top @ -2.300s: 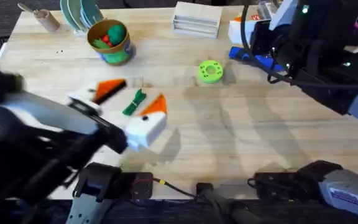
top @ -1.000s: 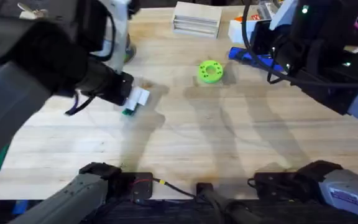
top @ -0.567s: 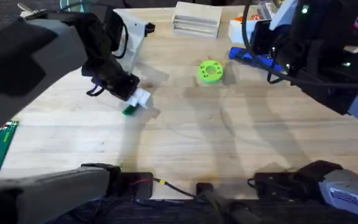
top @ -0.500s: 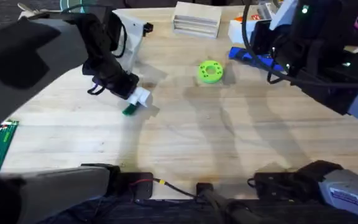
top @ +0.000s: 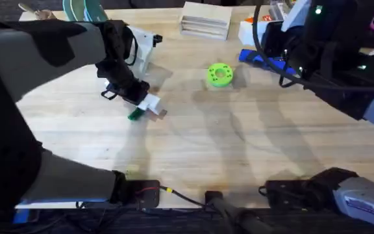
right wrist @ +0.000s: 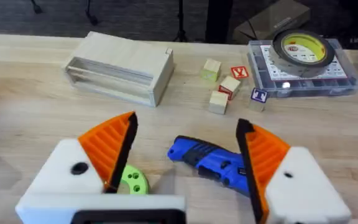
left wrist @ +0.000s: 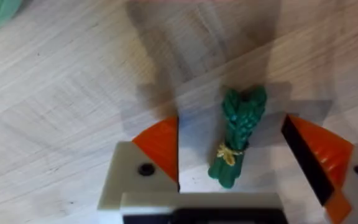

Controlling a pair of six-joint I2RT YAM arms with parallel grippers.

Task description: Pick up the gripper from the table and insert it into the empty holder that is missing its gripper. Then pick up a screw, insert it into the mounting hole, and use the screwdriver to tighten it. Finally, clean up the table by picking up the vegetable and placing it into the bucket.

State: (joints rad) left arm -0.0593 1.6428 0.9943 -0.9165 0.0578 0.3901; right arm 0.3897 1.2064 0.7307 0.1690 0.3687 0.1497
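Jaws spread wide on the left gripper (left wrist: pixel 232 168), straddling the vegetable (left wrist: pixel 236 138) flat on the table (top: pixel 252 149) — not yet pinched. Right gripper (right wrist: pixel 185 158) gapes empty over the screwdriver (right wrist: pixel 210 163) — looks like cleanup remains.

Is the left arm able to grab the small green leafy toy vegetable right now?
Probably yes. The left gripper is open, its orange pads either side of the small green leafy toy vegetable lying on the wooden table, nothing between them.
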